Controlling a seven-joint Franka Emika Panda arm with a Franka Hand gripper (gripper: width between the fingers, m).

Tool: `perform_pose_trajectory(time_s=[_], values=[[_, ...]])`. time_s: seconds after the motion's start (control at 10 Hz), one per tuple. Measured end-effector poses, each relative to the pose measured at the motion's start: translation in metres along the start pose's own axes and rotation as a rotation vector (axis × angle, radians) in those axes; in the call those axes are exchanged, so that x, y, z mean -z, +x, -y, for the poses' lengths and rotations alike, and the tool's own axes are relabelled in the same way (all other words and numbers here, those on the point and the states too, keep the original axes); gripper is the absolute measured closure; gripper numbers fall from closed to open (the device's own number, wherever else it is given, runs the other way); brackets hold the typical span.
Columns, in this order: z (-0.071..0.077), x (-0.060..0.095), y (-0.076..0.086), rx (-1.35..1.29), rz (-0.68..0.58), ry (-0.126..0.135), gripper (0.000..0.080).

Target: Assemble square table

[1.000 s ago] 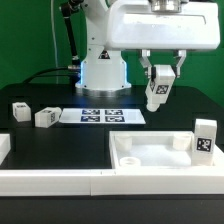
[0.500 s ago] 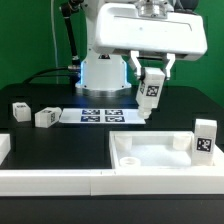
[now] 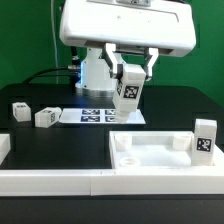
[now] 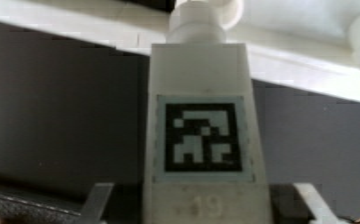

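Note:
My gripper (image 3: 132,79) is shut on a white tagged leg (image 3: 128,92) and holds it in the air above the marker board's right end. In the wrist view the leg (image 4: 202,110) fills the middle, tag facing the camera, with the gripper (image 4: 202,205) round its near end. The white square table top (image 3: 155,156) lies rim up at the exterior view's lower right, below and right of the held leg. A second leg (image 3: 204,137) stands upright at the top's right corner. Two more legs (image 3: 20,111) (image 3: 45,117) lie on the black table at the left.
The marker board (image 3: 98,115) lies flat on the table in front of the robot base (image 3: 92,70). Long white border rails (image 3: 50,180) run along the front edge, with a short rail end (image 3: 3,148) at the left.
The arm has carried the held leg toward the exterior view's left, from beside the table's right part to above the marker board's right end. The grip has stayed the same.

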State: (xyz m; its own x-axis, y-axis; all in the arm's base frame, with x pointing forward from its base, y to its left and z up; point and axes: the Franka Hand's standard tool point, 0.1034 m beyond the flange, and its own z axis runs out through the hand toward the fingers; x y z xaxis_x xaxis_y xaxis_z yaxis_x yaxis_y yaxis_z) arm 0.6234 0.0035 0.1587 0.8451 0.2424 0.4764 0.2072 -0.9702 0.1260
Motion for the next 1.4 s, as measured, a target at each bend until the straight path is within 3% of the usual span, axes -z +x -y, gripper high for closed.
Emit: perform_pose_trajectory(time_s=[0.4, 0.7, 1.0, 1.2, 1.4], values=[[0.002, -0.001, -0.003, 0.001, 0.004, 0.001, 0.0509], [0.011, -0.02, -0.026, 0.003, 0.001, 0.004, 0.0509], [0.009, -0.024, -0.027, -0.007, -0.001, 0.002, 0.0509], [0.02, -0.025, -0.028, -0.011, 0.012, 0.014, 0.0509], [0.019, -0.026, -0.028, -0.007, 0.013, 0.013, 0.0509]])
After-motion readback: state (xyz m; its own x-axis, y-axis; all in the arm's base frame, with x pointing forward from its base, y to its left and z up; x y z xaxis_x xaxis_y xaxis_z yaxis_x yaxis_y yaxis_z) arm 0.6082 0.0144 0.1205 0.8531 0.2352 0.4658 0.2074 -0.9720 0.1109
